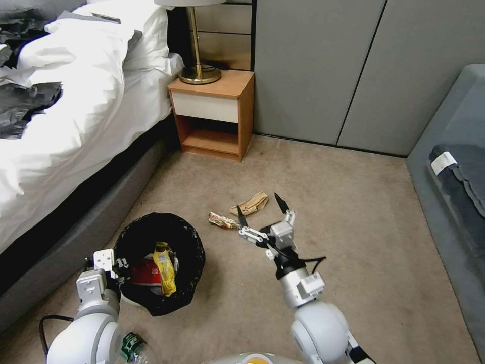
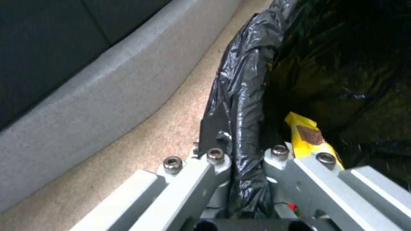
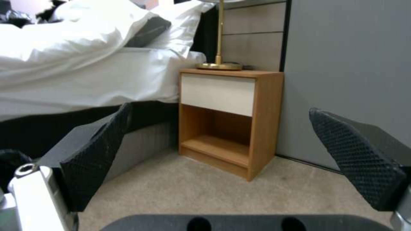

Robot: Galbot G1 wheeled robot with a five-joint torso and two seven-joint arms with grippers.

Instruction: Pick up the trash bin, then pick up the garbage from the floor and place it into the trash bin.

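The trash bin [image 1: 159,263], lined with a crinkled black bag, is at the lower left beside the bed. My left gripper [image 1: 120,264] is shut on its near rim; in the left wrist view the fingers [image 2: 214,157] pinch the bag-covered rim [image 2: 242,106]. Inside lie a yellow wrapper [image 1: 164,268] [image 2: 306,134] and a red wrapper [image 1: 145,273]. My right gripper [image 1: 260,208] [image 3: 220,110] hangs open over the floor [image 1: 328,217]. Just beyond it lie a patterned snack wrapper [image 1: 223,220] and a brown paper bag [image 1: 250,203]. A clear bottle [image 1: 132,346] with a green label lies near my base.
The bed [image 1: 76,116] with its grey base runs along the left, close to the bin. A wooden nightstand [image 1: 214,114] [image 3: 227,118] with a brass lamp [image 1: 198,71] stands at the back. A grey sofa [image 1: 454,167] borders the right. Open carpet lies between.
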